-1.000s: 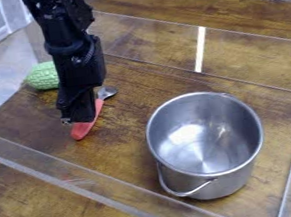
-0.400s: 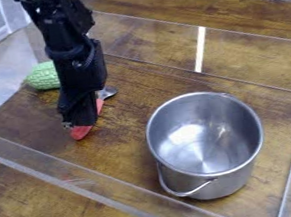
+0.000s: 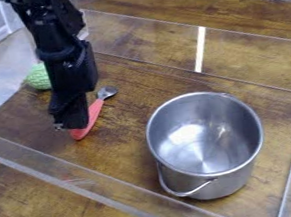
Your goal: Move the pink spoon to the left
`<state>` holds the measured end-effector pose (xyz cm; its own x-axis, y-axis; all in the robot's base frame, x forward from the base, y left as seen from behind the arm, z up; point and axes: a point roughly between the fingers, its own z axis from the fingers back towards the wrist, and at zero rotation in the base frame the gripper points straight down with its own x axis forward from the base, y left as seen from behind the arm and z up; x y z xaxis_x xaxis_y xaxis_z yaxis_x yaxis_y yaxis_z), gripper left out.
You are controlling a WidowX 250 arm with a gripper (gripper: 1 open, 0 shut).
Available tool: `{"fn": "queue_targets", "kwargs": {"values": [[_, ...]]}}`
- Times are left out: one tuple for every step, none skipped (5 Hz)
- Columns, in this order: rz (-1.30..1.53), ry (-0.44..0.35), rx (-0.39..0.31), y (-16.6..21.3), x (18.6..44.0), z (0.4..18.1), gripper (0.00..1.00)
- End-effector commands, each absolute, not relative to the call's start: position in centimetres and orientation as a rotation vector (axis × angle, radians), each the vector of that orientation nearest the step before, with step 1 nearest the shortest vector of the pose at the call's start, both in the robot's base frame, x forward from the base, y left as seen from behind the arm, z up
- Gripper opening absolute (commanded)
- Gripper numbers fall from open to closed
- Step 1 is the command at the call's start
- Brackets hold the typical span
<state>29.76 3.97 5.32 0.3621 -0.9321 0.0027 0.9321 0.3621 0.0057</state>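
The pink spoon point(image 3: 90, 117) lies slanted on the wooden table, its lower tip toward the front and its short silver end point(image 3: 106, 93) toward the back right. My black gripper point(image 3: 68, 122) points straight down and reaches table height at the left edge of the spoon's handle. Its fingers are not shut on the handle. The arm's body hides part of the spoon's left side.
A steel pot point(image 3: 206, 144) with a handle stands to the right of the spoon. A green bumpy vegetable point(image 3: 38, 77) lies behind the arm at the left. Clear plastic walls point(image 3: 62, 172) fence the table at the front and sides.
The arm has leaned slightly to the left, so more of the spoon's pink handle shows beside it. The spoon itself lies where it was.
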Motion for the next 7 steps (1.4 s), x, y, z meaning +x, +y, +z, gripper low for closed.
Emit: {"fn": "queue_targets", "kwargs": {"values": [[-1.198, -0.052, 0.067, 4.2, 30.8, 9.1, 0.00], [-1.198, -0.009, 0.080, 4.1, 31.2, 11.4, 0.00], [-1.192, 0.059, 0.091, 3.9, 31.8, 14.7, 0.00], [-1.184, 0.086, 0.093, 3.4, 31.7, 15.4, 0.00], [-1.215, 0.055, 0.096, 3.7, 31.5, 14.2, 1.00], [-1.240, 0.018, 0.101, 3.8, 31.0, 12.7, 1.00], [-1.268, -0.018, 0.110, 3.6, 30.5, 10.7, 1.00]]}}
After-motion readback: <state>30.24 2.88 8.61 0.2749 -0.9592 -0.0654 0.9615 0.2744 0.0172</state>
